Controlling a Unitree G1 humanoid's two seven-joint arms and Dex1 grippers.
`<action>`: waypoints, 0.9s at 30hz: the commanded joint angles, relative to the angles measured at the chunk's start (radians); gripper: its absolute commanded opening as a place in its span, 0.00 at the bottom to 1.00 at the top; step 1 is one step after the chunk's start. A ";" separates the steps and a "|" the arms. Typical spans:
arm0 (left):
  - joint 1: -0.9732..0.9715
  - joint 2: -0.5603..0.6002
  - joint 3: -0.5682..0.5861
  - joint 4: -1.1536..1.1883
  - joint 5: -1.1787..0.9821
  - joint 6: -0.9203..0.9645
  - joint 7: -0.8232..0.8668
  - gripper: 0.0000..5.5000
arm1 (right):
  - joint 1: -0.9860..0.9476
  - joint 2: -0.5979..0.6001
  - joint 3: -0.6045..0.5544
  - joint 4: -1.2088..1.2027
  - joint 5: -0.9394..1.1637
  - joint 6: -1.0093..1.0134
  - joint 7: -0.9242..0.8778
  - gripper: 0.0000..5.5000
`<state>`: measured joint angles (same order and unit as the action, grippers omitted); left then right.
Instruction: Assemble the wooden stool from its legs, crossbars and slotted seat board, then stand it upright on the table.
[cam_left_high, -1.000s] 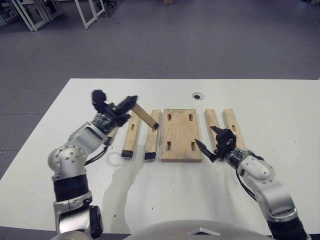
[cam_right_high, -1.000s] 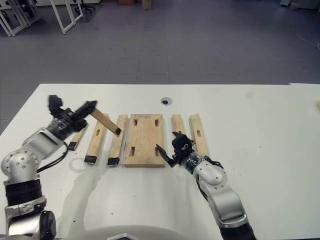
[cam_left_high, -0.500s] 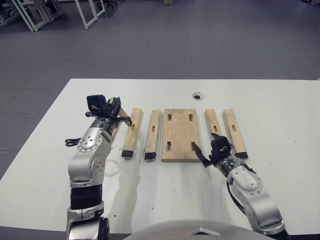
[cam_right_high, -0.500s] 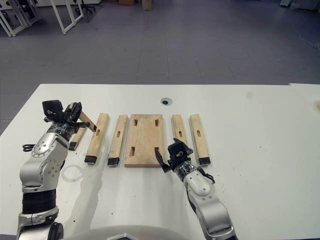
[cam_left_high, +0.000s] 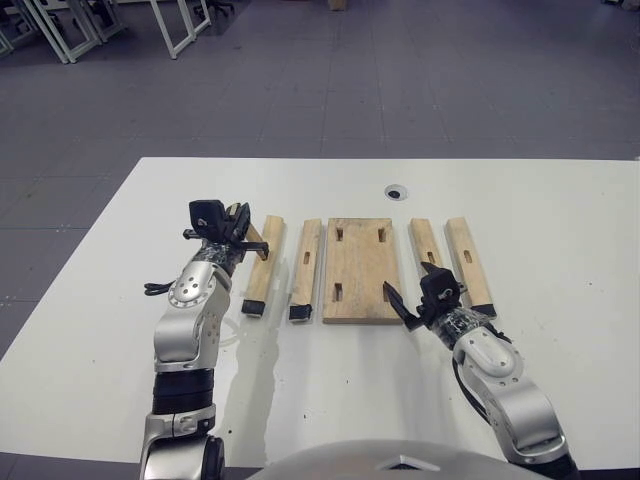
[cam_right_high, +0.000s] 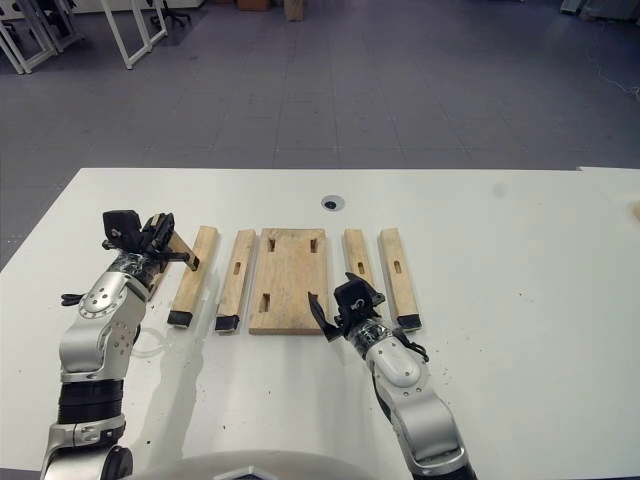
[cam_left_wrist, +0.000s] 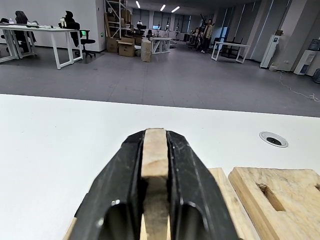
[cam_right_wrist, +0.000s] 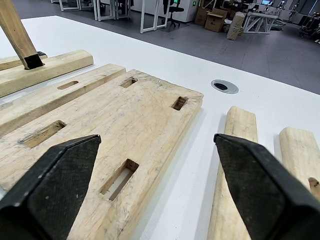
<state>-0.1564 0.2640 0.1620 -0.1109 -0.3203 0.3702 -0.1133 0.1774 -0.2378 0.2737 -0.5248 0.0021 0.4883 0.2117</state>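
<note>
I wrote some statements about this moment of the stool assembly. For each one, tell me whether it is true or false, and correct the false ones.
1. The left gripper is shut on a wooden crossbar. True.
2. The right gripper is shut on a leg. False: it is open and holds nothing, by the near right corner of the seat board.
3. The seat board lies flat on the table. True.
4. All four legs lie to the left of the seat board. False: two lie on its left, and two on its right.
5. The stool stands assembled. False: the parts lie apart.
</note>
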 joint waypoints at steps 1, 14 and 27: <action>0.051 -0.011 -0.019 0.059 0.035 -0.013 -0.021 0.08 | -0.016 0.004 -0.003 0.007 -0.009 0.014 0.000 0.76; 0.118 -0.001 -0.076 0.187 0.092 0.149 -0.015 0.08 | -0.018 0.008 0.000 0.005 -0.011 0.020 -0.006 0.76; 0.202 -0.065 -0.093 0.337 0.106 0.120 -0.005 0.08 | -0.035 0.006 -0.008 0.007 -0.007 0.023 -0.002 0.76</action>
<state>-0.1418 0.2482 0.1282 -0.0496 -0.2609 0.3316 -0.1314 0.1697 -0.2354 0.2746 -0.5193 0.0018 0.4884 0.2072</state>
